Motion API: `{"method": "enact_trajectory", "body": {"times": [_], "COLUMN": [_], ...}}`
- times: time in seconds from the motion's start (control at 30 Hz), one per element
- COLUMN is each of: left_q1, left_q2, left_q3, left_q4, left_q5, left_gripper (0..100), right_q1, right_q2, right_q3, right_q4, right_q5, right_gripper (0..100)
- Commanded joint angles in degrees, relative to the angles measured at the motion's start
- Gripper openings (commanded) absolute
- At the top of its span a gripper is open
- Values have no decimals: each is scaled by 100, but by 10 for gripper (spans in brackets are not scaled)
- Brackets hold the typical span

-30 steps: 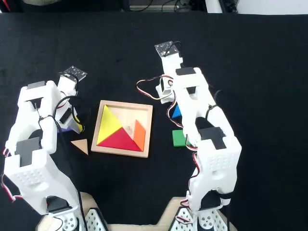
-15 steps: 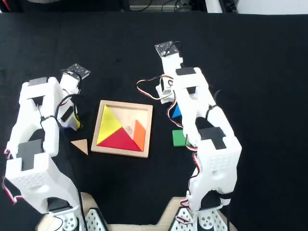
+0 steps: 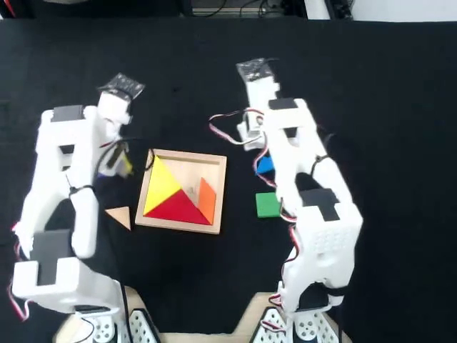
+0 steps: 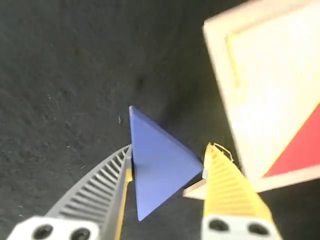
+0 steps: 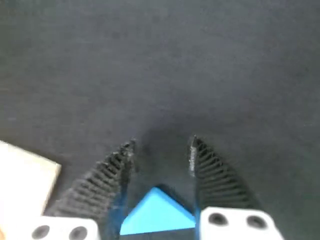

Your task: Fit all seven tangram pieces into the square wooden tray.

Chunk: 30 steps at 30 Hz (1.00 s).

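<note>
The square wooden tray (image 3: 184, 154) lies between the arms and holds a yellow triangle (image 3: 161, 183), a red triangle (image 3: 178, 209) and an orange piece (image 3: 206, 198). My left gripper (image 4: 170, 150) is shut on a blue-violet triangle (image 4: 157, 165), raised just off the tray's left corner (image 4: 220, 75). In the high view the left gripper (image 3: 120, 163) hangs beside the tray's left edge. My right gripper (image 5: 161, 142) stands open over the black cloth, with a blue piece (image 5: 157, 212) between the bases of its fingers. That blue piece (image 3: 264, 164) lies right of the tray.
A tan triangle (image 3: 120, 216) lies on the cloth at the tray's lower left. A green square (image 3: 266, 204) sits right of the tray, below the blue piece. Black cloth covers the whole table, with free room at the back.
The left arm has risen and swung up and toward the tray's left edge with the blue-violet triangle. The right arm has shifted slightly to the right.
</note>
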<state>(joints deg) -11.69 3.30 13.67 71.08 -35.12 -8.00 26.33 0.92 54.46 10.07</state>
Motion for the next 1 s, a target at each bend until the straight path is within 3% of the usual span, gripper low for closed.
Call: {"method": "enact_trajectory", "body": {"times": [0.0,0.1,0.23,0.43,0.6,0.97], "left_q1": [901,1736,2580,2853,3037,3415], "left_q2": [-677,-826,-747,-97,624,1916], "left_q3": [-286,-330,-268,-277,-453,-1464], "left_q4": [141,229,-360,-818,-985,-976], "left_q5": [1565,3174,5134,7033,7754,8237], "left_gripper": [87,87,86,86,87,87], "right_q1": [440,826,1354,1574,1538,1521], "right_q2": [-92,-92,-66,-48,-40,127], "right_q3": [-514,-822,-1218,-1270,-1226,-1288], "right_q4": [-35,167,440,396,281,273], "right_q5": [-97,-475,-1046,-1292,-1266,-1257], "right_gripper": [169,169,169,169,169,169]}}
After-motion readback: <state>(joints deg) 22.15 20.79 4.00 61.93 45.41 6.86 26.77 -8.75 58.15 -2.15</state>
